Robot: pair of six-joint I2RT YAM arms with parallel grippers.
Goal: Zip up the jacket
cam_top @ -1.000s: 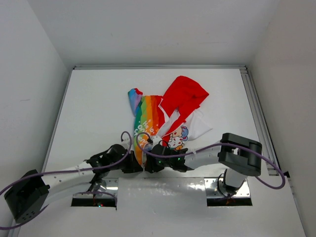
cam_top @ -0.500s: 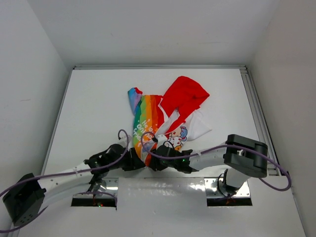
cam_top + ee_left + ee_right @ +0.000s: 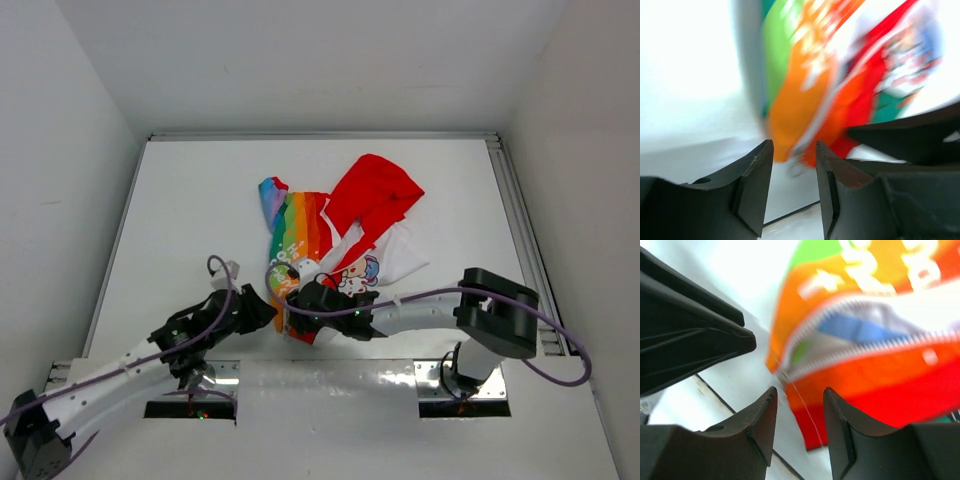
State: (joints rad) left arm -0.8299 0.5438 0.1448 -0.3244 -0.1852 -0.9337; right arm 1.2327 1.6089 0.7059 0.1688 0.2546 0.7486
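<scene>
The jacket [image 3: 300, 238] lies crumpled near the middle of the white desk [image 3: 190, 220], a little toward the arms. Its red hood [image 3: 375, 195] is flung out to the far right. The rainbow-striped panel sits on the left, and the white front with the cartoon print is on the right, nearer the arms. Both arms reach in low from the near edge and meet at the jacket's near hem.

The left end effector [image 3: 268, 312] sits just left of the hem. In the left wrist view its two fingers [image 3: 756, 185] are spread with bare desk showing between them. They pinch nothing, and the orange and red hem lies just beyond the tips.

The right end effector [image 3: 293, 300] is just beside the left one, over the bottom corner of the jacket. In the right wrist view its fingers are also spread, with desk and the red corner of the hem in the gap and no cloth clamped between them. Just past the tips the zipper [image 3: 835, 309] shows as two rows of pale teeth that meet near the hem and part farther up the jacket, so the front is undone. Both wrist views are blurred, so the zipper pull cannot be made out.
</scene>
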